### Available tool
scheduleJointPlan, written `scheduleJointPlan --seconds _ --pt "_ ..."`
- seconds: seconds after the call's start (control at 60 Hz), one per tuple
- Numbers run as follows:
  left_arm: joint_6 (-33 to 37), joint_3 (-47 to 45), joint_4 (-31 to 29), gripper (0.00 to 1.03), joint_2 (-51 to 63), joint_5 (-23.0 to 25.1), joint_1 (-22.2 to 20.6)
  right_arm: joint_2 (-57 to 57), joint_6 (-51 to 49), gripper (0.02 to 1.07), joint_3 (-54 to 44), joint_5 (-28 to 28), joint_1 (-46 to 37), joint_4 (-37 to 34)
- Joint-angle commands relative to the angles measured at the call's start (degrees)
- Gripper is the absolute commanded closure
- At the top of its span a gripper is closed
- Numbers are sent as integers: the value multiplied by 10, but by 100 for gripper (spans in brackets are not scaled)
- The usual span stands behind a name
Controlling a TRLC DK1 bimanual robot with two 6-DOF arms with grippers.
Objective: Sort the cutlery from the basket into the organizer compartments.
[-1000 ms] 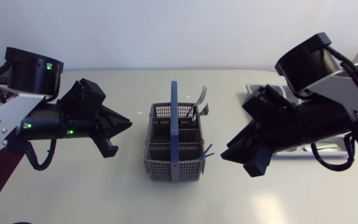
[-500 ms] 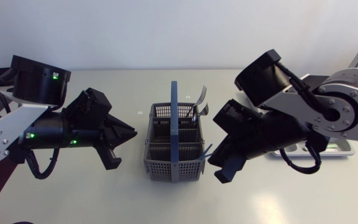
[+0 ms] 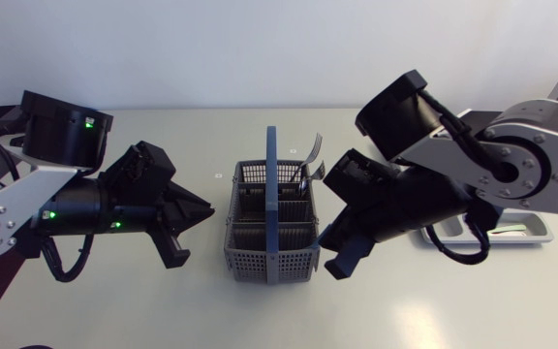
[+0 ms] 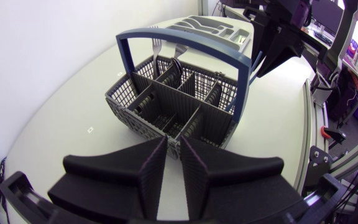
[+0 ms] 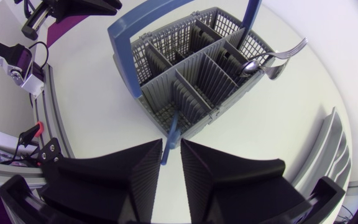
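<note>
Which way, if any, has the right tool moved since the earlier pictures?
Yes. The right tool has moved leftward in the head view, closer to the basket.

Basket (image 3: 250, 260) mid-table between left arm (image 3: 85, 208) and right arm (image 3: 434, 208), cutlery (image 3: 313, 163) upright inside, organizer (image 3: 531, 231) far right.

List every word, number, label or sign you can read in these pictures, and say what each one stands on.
None can be read.
Basket, forks and organizer: no print shows on them.
Small marks on the table: too small to read.
</note>
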Motion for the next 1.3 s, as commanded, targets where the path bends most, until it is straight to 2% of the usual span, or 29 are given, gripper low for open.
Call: scheduleJointPlan --seconds 0.0,0.083,0.167,0.4,1.033,1.283 --pt "12 -14 4 85 -9 -2 -4 12 13 89 14 6 7 2" --pt "12 -15 4 86 -9 -2 -5 13 12 97 14 9 11 2" --pt "12 -16 4 86 -9 -2 -5 13 11 100 14 10 13 2" --pt "12 -17 4 86 -12 -2 -6 0 5 101 22 36 31 -7" --pt "12 -14 -1 86 -18 -10 -12 -63 -20 101 121 64 40 -138" --pt "10 -13 -1 86 -18 -14 -19 -63 -24 101 130 69 44 -150"
